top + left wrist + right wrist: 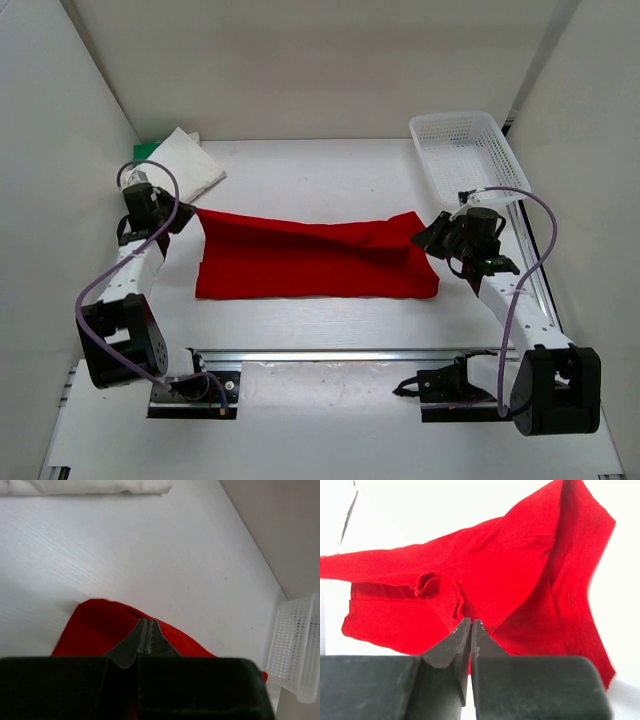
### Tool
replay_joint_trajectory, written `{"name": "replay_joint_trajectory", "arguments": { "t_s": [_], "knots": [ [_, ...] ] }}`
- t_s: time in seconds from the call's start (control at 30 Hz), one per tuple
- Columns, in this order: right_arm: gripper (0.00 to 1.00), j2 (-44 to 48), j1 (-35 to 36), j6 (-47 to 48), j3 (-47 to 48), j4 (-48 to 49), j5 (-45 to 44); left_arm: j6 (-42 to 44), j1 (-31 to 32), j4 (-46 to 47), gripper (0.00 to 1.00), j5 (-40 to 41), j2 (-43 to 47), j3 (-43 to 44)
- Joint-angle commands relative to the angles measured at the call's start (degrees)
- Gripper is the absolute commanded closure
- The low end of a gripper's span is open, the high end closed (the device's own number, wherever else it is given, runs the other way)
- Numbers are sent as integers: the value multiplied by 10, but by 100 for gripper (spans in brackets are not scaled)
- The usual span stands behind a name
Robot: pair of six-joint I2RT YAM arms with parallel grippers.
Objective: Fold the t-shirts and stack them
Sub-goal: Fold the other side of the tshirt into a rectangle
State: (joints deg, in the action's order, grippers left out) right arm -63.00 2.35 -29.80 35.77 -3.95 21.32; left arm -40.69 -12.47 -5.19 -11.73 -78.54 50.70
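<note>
You've got 3 t-shirts in view: 1 red t-shirt (315, 258), 1 white t-shirt (185, 165), 1 green t-shirt (146, 151) (green shows only as a sliver by the white). 1 white mesh basket (470, 150). 1 table (320, 170). 1 metal rail (330, 354). 2 arms: 1 left arm (130, 270), 1 right arm (510, 300). 2 grippers: 1 left gripper (146, 630), 1 right gripper (471, 627), 2 fingers (452, 647) ea.

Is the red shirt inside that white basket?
No, the red t-shirt lies spread on the table, apart from the white basket at the far right corner.
</note>
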Motion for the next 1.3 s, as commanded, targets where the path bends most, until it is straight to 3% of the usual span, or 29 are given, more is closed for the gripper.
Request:
{"name": "replay_joint_trajectory", "arguments": {
  "t_s": [0.0, 0.33, 0.53, 0.6, 0.7, 0.77, 0.83, 0.9, 0.97, 1.0, 1.07, 1.17, 1.27],
  "knots": [
    [100, 30, -13, 2, -4, -5, -14, 12, -9, -24, 100, -13, 44, -44],
    [100, 38, -52, -17, -85, 16, -3, 26, -24, -16, 100, 3, 97, -192],
    [95, 55, -28, -24, -125, 13, -37, 11, -61, 8, 68, -33, 90, -205],
    [90, 68, -25, -32, -141, 17, -38, -2, -74, 10, 64, -45, 102, -199],
    [78, 91, -8, -37, -142, 2, -62, -22, -68, 33, 64, -56, 124, -201],
    [76, 116, 19, -34, -130, -18, -99, -37, -51, 63, 64, -53, 138, -207],
    [74, 134, 26, -26, -110, -40, -133, -43, -5, 75, 64, -49, 140, -205],
    [78, 136, 40, -24, -91, -34, -143, -35, 43, 81, 64, -28, 146, -199],
    [89, 87, 63, -13, -66, -24, -127, -33, 99, 98, 64, 2, 148, -202],
    [100, 67, 83, 0, -48, -10, -116, -34, 153, 104, 65, 22, 148, -203],
    [100, -27, 110, 24, -2, -8, -100, -40, 239, 131, 65, 45, 146, -218],
    [100, -127, 129, 67, 69, 11, -74, -39, 313, 155, 66, 63, 133, -233],
    [100, -208, 117, 79, 111, 22, -31, -35, 348, 168, 68, 61, 128, -247]
  ]
}}
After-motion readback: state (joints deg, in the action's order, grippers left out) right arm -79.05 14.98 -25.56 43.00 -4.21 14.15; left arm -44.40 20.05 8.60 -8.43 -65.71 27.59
